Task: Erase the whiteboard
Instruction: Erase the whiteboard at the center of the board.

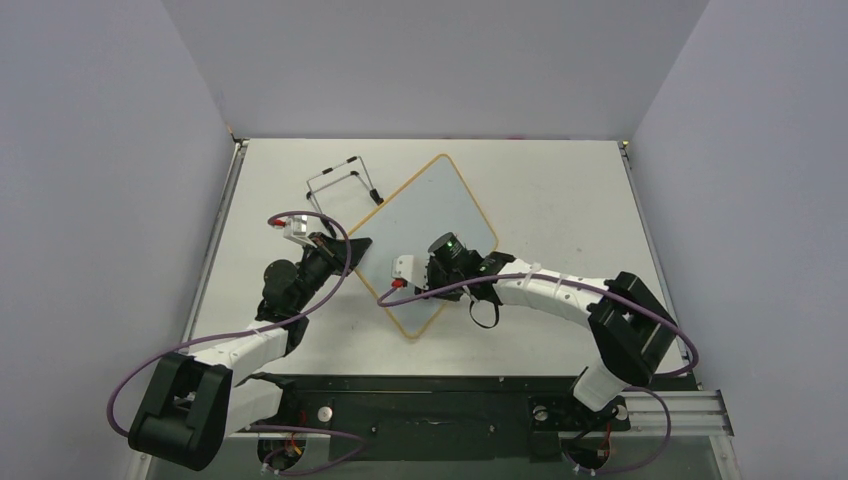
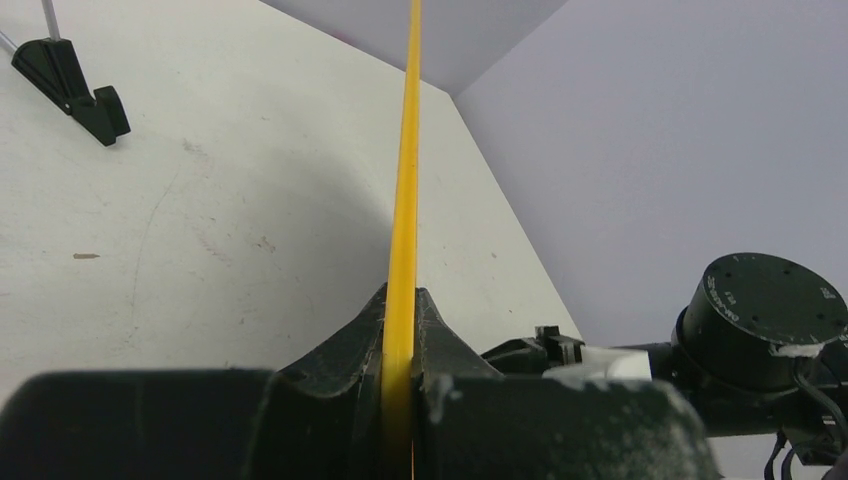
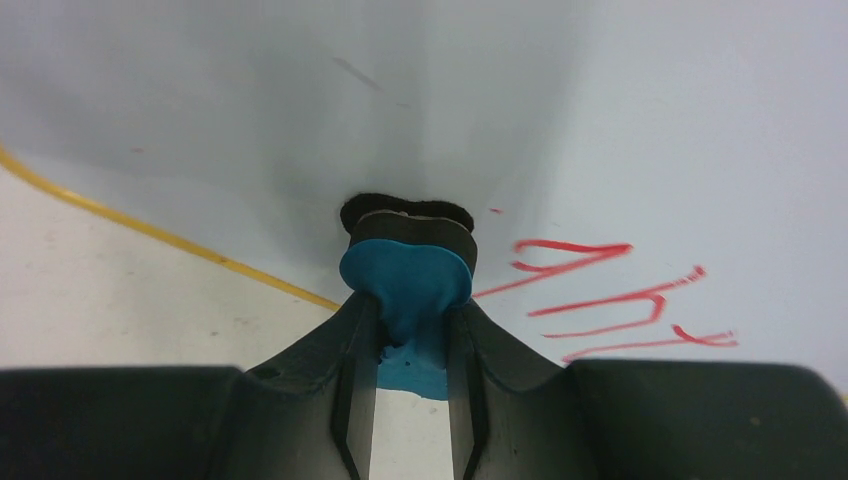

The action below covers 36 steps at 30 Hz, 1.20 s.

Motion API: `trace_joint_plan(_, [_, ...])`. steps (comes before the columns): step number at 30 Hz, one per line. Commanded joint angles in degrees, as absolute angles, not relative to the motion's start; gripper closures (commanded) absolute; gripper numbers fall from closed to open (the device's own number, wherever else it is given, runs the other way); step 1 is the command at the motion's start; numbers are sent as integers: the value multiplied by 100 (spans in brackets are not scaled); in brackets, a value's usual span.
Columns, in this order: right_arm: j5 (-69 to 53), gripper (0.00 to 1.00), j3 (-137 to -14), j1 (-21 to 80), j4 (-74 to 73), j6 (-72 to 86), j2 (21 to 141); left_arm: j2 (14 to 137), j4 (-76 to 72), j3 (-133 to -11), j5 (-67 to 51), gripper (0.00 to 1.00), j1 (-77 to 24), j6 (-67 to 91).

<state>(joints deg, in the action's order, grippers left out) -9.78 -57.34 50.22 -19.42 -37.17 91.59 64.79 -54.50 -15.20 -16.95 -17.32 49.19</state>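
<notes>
Nearest me, my right gripper (image 3: 410,320) pinches a blue foam eraser block (image 3: 405,275) against the glossy yellow-framed whiteboard (image 3: 620,110); left gripper (image 2: 400,318) clamps its edge.

I see a glossy white whiteboard (image 1: 430,205) with yellow frame, red handwriting (image 3: 615,300) across it, and a blue, black-padded eraser (image 3: 405,278).

Whiteboard (image 1: 430,215) at table (image 1: 560,200) centre; wire stand (image 1: 340,180) just behind-left; left pincer (image 1: 355,245) on left edge; eraser (image 3: 405,275) on face.
</notes>
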Motion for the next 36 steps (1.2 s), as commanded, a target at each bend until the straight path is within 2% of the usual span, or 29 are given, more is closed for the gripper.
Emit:
trace_joint_plan(1, [-496,100,-5948,4608,-1074,-3140,8919,6257,-6267,-1724,-1887,100,-1814,5299])
trace_joint_plan(6, [-552,100,-5849,4463,-1223,-3350,9052,6294,-6286,-1736,-1877,100,-1852,5300])
trace_joint_plan(13, [-1516,100,-5994,4885,-2426,-4285,9307,6281,-6232,-1771,-1882,100,-1879,5275])
trace_joint_plan(17, [-1474,100,-6203,5041,-2170,-3873,9206,6268,-6220,-1756,-1904,100,-1898,5258])
trace_joint_plan(23, [-696,100,-6306,4628,-1157,-2639,9100,6282,-6175,-1749,-1937,100,-1926,5221])
trace_joint_plan(28, [-527,100,-6064,4266,-1073,-2777,9190,6281,-6196,-1747,-1913,100,-1959,5212])
trace_joint_plan(33, [-1416,100,-6161,4206,-2444,-3982,9470,6234,-6135,-1783,-1914,100,-1964,5170])
trace_joint_plan(36, [-1752,100,-6188,4369,-2736,-4219,9540,6231,-6124,-1787,-1915,100,-1960,5158])
